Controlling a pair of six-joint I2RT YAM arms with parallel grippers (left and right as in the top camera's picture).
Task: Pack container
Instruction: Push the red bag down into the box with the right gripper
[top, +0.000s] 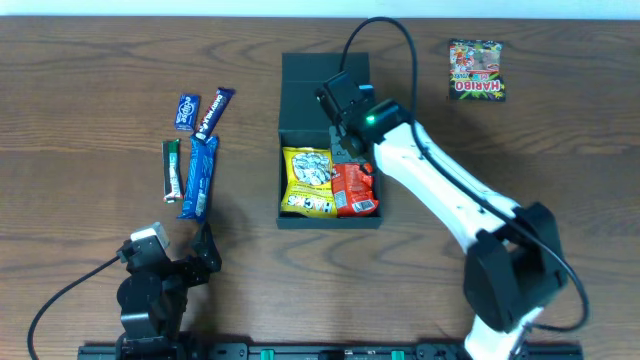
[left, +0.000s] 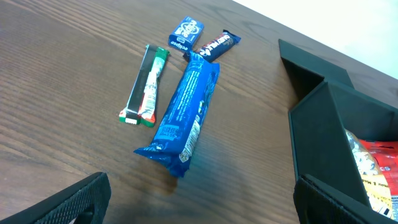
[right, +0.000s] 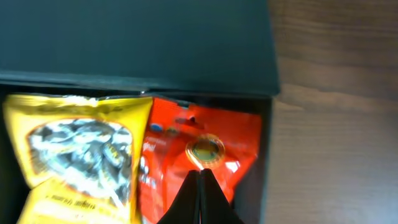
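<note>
Fingertips of the right gripper are pressed together with nothing visibly between them. They sit just over the red packet, probably to tamp it flat beside the yellow packet in the container directly below. Well beyond, the left gripper hovers with jaws apart, the blue bar ahead of it and likely its next pick.
</note>
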